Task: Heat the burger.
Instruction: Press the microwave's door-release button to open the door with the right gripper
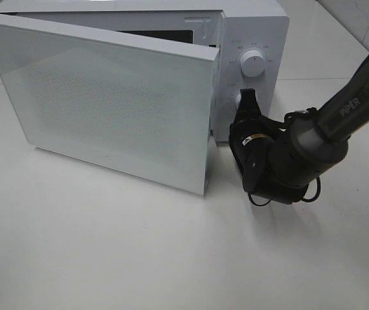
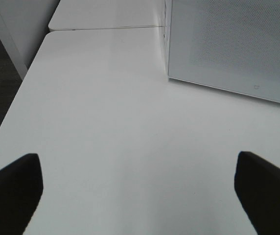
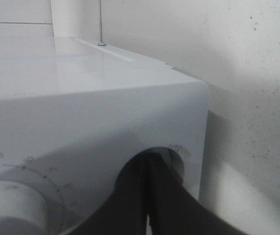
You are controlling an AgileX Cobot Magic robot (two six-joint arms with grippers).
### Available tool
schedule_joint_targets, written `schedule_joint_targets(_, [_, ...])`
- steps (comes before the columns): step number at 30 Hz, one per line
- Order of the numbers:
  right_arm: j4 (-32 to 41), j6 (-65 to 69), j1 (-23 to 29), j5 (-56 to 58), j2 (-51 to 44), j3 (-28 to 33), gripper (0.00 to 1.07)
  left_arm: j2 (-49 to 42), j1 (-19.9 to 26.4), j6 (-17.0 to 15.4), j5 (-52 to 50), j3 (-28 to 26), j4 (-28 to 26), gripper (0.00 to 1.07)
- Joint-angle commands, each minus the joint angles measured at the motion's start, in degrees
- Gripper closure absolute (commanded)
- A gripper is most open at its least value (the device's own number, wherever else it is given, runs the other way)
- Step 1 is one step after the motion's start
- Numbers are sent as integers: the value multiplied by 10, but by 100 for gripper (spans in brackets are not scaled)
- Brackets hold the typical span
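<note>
The burger is out of view in every frame. A white microwave [image 1: 255, 29] stands at the back of the table with its door [image 1: 107, 97] swung partly open, hiding the inside. My right gripper [image 1: 246, 97] is shut, its tips at the lower knob [image 1: 237, 100] on the control panel, below the upper knob [image 1: 253, 64]. In the right wrist view the two dark fingers [image 3: 130, 200] are pressed together in front of that knob [image 3: 178, 157]. My left gripper [image 2: 137, 164] is open and empty above the bare table, off to the left of the microwave door [image 2: 233, 44]; it does not show in the high view.
The white table [image 1: 139, 258] runs in front of the microwave. The open door juts forward over it. The left wrist view shows the table's left edge [image 2: 12, 107] and dark floor beyond. A second table surface [image 2: 105, 14] adjoins at the back.
</note>
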Motion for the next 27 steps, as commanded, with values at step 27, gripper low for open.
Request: schedule_joint_targets(27, [-43, -14, -22, -125, -28, -15, 107, -11, 1, 1, -5, 1, 4, 7])
